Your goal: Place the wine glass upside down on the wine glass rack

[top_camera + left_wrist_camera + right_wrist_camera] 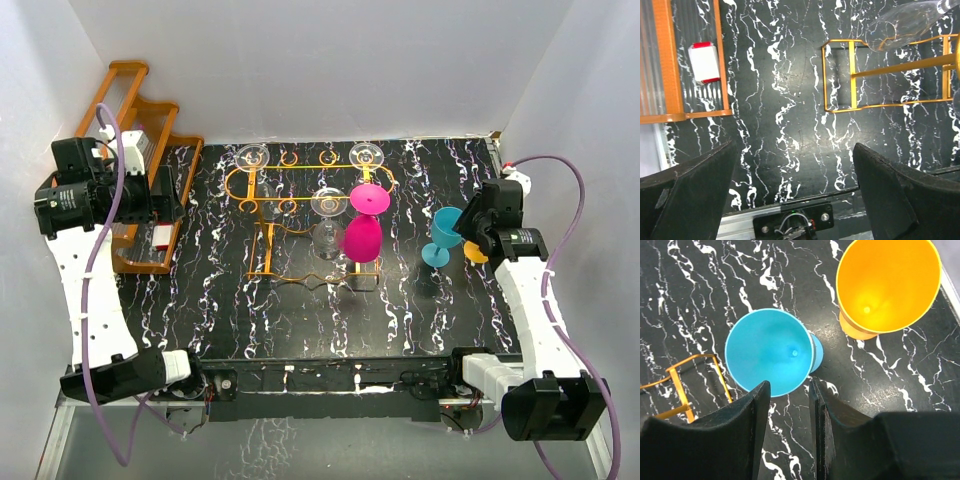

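Note:
The wine glass [769,351] is turquoise and stands upright on the black marbled table, right of the wine glass rack [262,215]. My right gripper [788,385] hovers over its near rim. The jaws are narrowed but still apart, bare table shows between them, and the fingertips [762,390] overlap the bowl's edge. From above, that gripper [467,232] sits just right of the turquoise glass [441,235]. The rack's gold wire [852,75] also shows in the left wrist view. My left gripper [795,165] hangs wide open over the table's near left, holding nothing.
An orange glass [888,285] stands upright right beside the turquoise one. A pink glass [362,235] and three clear glasses [326,205] hang upside down on the rack. A brown wooden stepped rack [130,100] fills the far left, a red-and-white block [704,62] on it.

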### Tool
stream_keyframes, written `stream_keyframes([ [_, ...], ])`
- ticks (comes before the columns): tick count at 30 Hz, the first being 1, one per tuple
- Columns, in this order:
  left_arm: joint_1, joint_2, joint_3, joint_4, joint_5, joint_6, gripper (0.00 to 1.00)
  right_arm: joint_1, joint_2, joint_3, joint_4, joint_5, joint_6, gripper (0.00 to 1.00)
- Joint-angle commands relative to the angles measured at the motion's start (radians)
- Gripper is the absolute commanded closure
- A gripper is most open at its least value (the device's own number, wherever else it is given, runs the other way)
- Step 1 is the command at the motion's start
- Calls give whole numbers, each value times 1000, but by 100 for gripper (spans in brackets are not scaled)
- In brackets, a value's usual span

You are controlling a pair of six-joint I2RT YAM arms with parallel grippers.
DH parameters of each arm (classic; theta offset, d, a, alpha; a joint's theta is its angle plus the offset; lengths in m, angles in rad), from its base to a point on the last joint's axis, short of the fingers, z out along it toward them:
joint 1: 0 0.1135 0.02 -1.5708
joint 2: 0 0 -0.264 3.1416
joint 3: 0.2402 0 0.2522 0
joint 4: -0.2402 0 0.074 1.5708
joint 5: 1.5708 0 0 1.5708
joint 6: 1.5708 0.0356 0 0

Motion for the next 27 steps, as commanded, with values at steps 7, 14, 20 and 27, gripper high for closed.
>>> stream_keyframes([
  [7,1,-75,-38,38,-92,121,3,2,29,24,56,133,-24,60],
  [14,0,-69,-73,65,-107,117,3,2,46,-33,132,117,-23,58],
  [20,1,-56,-71,84,-117,116,3,2,86,-33,156,96,-20,57],
  [27,1,-46,-57,74,-109,94,3,2,96,-39,180,85,-16,61],
])
